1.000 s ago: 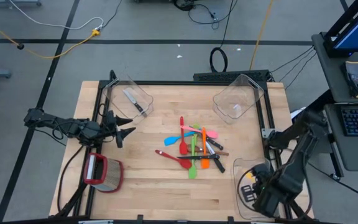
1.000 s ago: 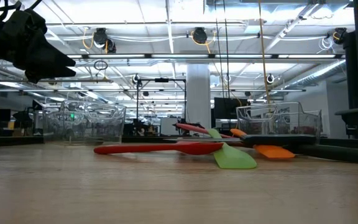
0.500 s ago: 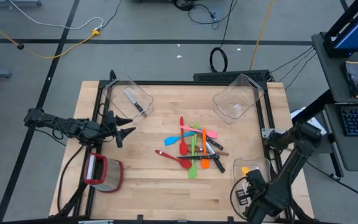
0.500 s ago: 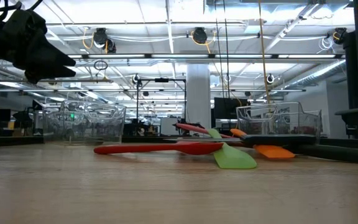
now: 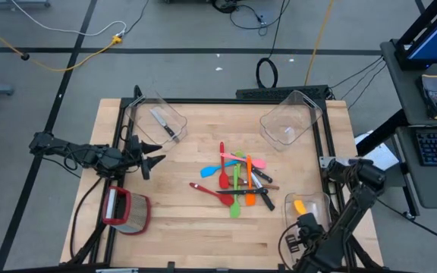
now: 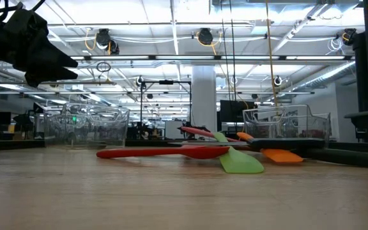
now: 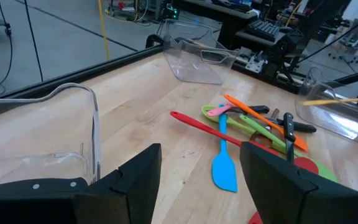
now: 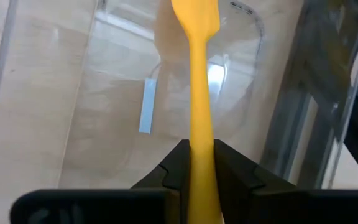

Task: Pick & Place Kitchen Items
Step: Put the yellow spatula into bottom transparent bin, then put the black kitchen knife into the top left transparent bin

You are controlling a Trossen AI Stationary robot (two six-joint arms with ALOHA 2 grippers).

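right gripper (image 8: 197, 163) was pinching the yellow spatula (image 8: 196, 93) by its handle, over the clear bin (image 5: 309, 208) at the table's 5 o'clock corner; spatula's long axis ran straight out ahead of the fingers, blade end farthest, above the bin's floor; judgement: the drop only needs the fingers to part, bin sits directly below; left gripper (image 7: 197, 168) hung spread and empty at the 9 o'clock side, beside another clear bin (image 5: 158, 120) holding a knife (image 5: 163, 123); the rest of the utensil pile (image 5: 237, 180) lay at table centre, roughly 3 o'clock from the left gripper; left arm looked nearer to it.
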